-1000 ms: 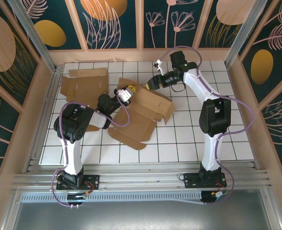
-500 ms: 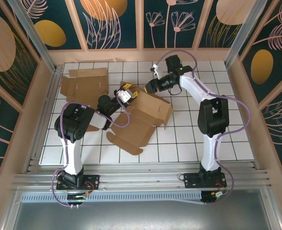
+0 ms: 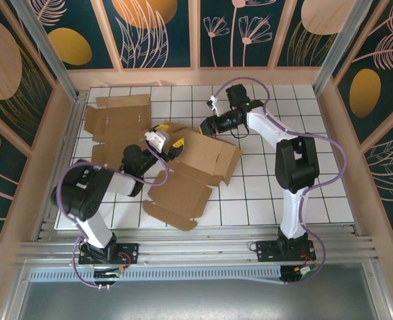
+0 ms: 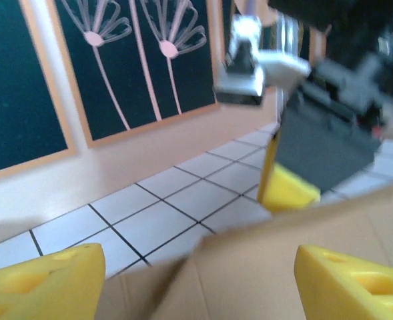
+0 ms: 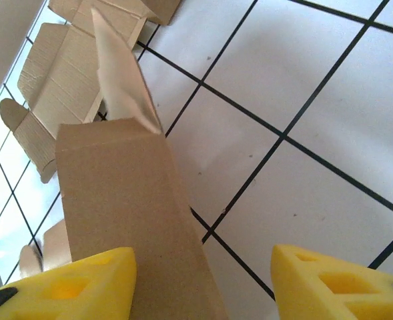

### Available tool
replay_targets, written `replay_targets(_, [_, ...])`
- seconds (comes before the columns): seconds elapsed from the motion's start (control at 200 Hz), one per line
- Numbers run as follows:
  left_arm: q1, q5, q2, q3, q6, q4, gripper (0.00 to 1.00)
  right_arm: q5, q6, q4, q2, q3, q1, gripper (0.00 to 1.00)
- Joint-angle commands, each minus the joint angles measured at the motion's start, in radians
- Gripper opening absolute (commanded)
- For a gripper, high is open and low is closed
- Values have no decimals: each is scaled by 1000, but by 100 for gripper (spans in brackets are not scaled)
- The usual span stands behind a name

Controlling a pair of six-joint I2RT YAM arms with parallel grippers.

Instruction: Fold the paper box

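Overhead first: since a sec ago the left tool [image 3: 169, 135] has let go and spread, and its arm has pulled back left. The box [image 3: 195, 170] has shifted a little near-left on the surface [image 3: 303, 200]; it lies half-open, flaps splayed. The right tool [image 3: 207, 125] has come in to the box's far edge, jaws narrower but apart. Judgement: a regrip, fold not advanced. Box interior is bare. A spare blank [image 3: 116, 119] lies flat far-left, nothing on it.

Left wrist: fingers [image 4: 43, 280] wide, pinching nothing; cardboard edge low betw. them.

Right wrist: fingers [image 5: 69, 283] apart, a raised flap [image 5: 129, 200] beside one, not pinched.
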Motion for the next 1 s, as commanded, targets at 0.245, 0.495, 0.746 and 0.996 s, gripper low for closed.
replay_targets(0.245, [-3, -155, -312, 184, -625, -1328, 59, 92, 55, 84, -79, -68, 16, 67])
replay_targets(0.495, [-3, -118, -290, 148, -605, -1561, 63, 215, -114, 139, -199, -246, 14, 96])
replay_targets(0.746, [-2, -25, -84, 170, -564, -1447, 73, 280, -312, 92, -23, -150, 3, 99])
replay_targets(0.996, [3, 17, -20, 188, -546, -1380, 73, 87, -396, -123, 182, 68, -24, 92])
